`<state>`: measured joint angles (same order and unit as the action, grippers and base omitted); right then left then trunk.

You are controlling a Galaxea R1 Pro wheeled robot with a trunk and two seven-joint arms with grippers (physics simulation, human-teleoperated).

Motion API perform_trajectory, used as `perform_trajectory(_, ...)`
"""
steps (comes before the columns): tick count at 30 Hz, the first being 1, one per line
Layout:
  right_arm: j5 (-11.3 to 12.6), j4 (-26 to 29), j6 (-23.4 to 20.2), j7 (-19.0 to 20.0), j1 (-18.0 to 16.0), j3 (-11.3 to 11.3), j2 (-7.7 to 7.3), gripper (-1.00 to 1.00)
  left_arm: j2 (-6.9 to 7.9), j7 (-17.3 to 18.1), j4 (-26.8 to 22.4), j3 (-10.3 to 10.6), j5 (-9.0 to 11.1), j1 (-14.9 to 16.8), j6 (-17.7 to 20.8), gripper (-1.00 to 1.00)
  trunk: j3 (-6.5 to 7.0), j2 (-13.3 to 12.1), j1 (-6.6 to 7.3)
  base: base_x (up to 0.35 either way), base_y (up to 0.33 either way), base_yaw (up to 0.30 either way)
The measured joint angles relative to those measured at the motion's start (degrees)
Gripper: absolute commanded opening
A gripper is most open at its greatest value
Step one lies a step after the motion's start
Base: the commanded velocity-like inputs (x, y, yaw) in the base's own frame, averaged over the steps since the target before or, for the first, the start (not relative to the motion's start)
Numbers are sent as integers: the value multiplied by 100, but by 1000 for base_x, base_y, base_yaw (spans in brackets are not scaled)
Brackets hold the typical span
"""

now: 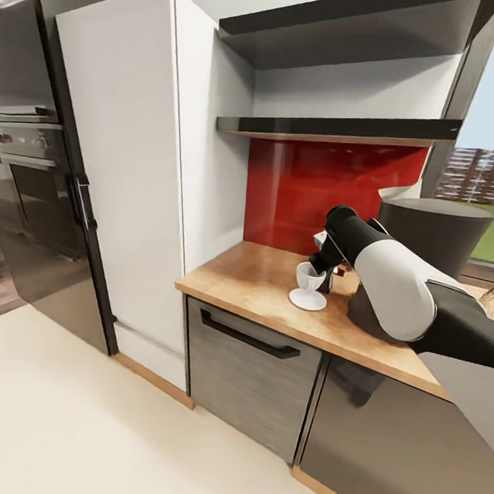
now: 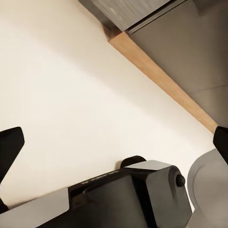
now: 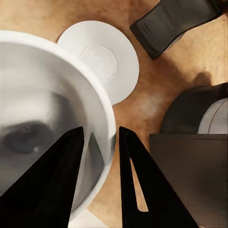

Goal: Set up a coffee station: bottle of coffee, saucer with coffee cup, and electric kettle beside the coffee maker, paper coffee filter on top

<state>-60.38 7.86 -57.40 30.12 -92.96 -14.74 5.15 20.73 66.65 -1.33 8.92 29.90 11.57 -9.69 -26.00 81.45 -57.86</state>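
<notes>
Countertop point(image 1: 259, 278): right end effector point(image 3: 99, 142) pinching coffee cup point(image 3: 47, 118) rim above saucer point(image 3: 102, 59); left end effector point(image 2: 114, 142) spread.

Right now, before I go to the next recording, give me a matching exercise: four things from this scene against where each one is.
Things:
1. coffee cup
2. saucer
3. coffee maker
4. left gripper

Places:
A. flat on the kitchen countertop, nothing on it
B. over the pale floor, nothing held
C. its rim between the fingers of the right gripper
D. at the back of the worktop, behind the right arm

Pairs: 1-C, 2-A, 3-D, 4-B
</notes>
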Motion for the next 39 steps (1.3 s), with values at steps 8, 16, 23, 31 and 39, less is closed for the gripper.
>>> perform_trajectory(8,-3,-1,-1,-1,0,0,0,-100,0,0,-1,0,-1,-1,-2,100,1,0,0,0,0,-7)
perform_trajectory(16,-2,3,-1,-1,0,1,-5,-100,0,0,-1,0,1,-1,-2,100,1,0,0,0,0,0)
perform_trajectory(23,-7,4,-1,0,0,6,-7,-100,0,0,-1,0,-1,-1,-2,100,1,0,2,103,0,0)
perform_trajectory(31,-11,-3,6,-9,8,-6,-27,-100,0,0,-1,0,-2,-1,-2,100,1,0,1,54,0,0)
perform_trajectory(39,0,-12,7,-5,9,-18,-51,-100,0,0,0,0,-2,0,-2,100,1,0,0,9,0,-47)
